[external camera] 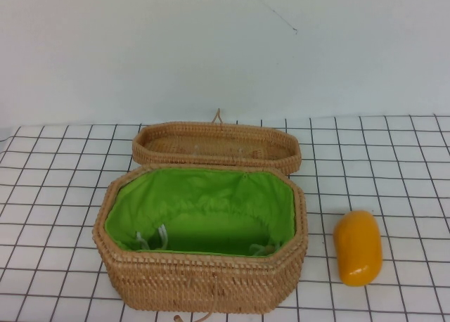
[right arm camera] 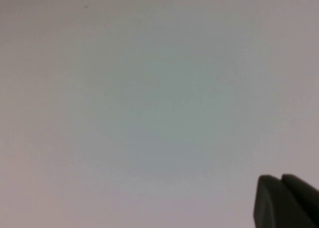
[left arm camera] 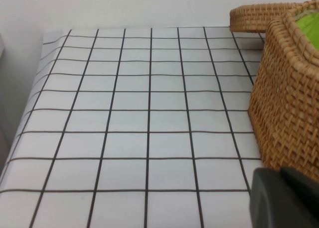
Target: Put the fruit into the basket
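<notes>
The fruit (external camera: 358, 247), a glossy orange-yellow oblong, lies on the gridded table to the right of the basket (external camera: 200, 287). The basket is tan wicker with a green lining and stands open; I see no fruit inside it. Its woven lid (external camera: 214, 145) lies flat just behind it. Neither arm shows in the high view. In the left wrist view my left gripper (left arm camera: 279, 174) sits low beside the basket's wicker wall (left arm camera: 289, 98), fingers pressed together, holding nothing. In the right wrist view my right gripper (right arm camera: 280, 180) is shut, empty, and faces a plain blank surface.
A white cloth with a black grid (external camera: 56, 195) covers the table, and a plain white wall (external camera: 211, 48) rises behind it. In the left wrist view the cloth's edge (left arm camera: 25, 118) runs along the table's side.
</notes>
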`<state>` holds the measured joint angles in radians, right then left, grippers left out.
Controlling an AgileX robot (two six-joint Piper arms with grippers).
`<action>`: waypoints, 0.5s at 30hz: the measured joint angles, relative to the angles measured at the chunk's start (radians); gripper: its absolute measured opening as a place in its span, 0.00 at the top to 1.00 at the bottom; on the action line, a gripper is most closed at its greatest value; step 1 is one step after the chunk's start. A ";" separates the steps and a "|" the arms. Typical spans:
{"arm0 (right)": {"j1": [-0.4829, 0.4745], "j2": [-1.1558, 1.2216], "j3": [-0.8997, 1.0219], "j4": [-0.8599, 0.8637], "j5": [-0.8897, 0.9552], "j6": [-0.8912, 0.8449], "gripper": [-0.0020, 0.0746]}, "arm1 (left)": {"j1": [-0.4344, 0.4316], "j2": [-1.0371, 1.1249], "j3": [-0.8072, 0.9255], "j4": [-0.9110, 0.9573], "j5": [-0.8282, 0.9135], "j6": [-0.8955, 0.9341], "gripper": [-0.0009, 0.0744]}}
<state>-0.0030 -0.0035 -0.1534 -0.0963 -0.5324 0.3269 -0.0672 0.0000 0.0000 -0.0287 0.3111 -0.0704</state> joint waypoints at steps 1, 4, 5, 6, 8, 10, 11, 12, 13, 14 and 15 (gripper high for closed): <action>0.000 0.000 -0.048 0.000 0.065 -0.002 0.97 | 0.000 0.000 0.000 0.000 0.000 0.000 0.99; 0.000 0.004 -0.208 -0.002 0.291 -0.002 0.97 | 0.000 0.000 0.000 0.000 0.000 0.000 0.99; 0.000 0.017 -0.253 -0.010 0.372 -0.004 0.97 | 0.000 0.000 0.000 0.000 0.000 0.000 0.99; 0.000 0.039 -0.306 -0.014 0.456 -0.009 0.97 | 0.000 0.000 0.000 0.000 0.000 0.000 0.99; 0.000 0.102 -0.407 -0.036 0.639 -0.024 0.97 | 0.000 0.000 0.000 0.000 0.000 0.000 0.99; 0.000 0.174 -0.490 -0.052 0.803 -0.049 0.97 | 0.000 0.000 0.000 0.000 0.000 0.000 0.99; 0.000 0.218 -0.533 -0.052 0.891 -0.063 0.97 | 0.000 0.000 0.000 0.000 0.000 0.000 0.99; 0.000 0.256 -0.572 -0.054 0.958 -0.073 0.97 | 0.000 0.000 0.000 0.000 0.000 0.000 0.99; 0.000 0.302 -0.608 -0.054 1.034 -0.090 0.97 | 0.000 0.000 0.000 0.000 0.000 0.000 0.99; 0.000 0.349 -0.640 -0.054 1.103 -0.111 0.97 | 0.000 0.000 0.000 0.000 0.000 0.000 0.99; 0.000 0.390 -0.664 -0.054 1.160 -0.135 0.97 | 0.000 0.000 0.000 0.000 0.000 0.000 0.99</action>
<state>-0.0030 0.3860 -0.8170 -0.1502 0.6275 0.1917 -0.0672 0.0000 0.0000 -0.0287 0.3111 -0.0704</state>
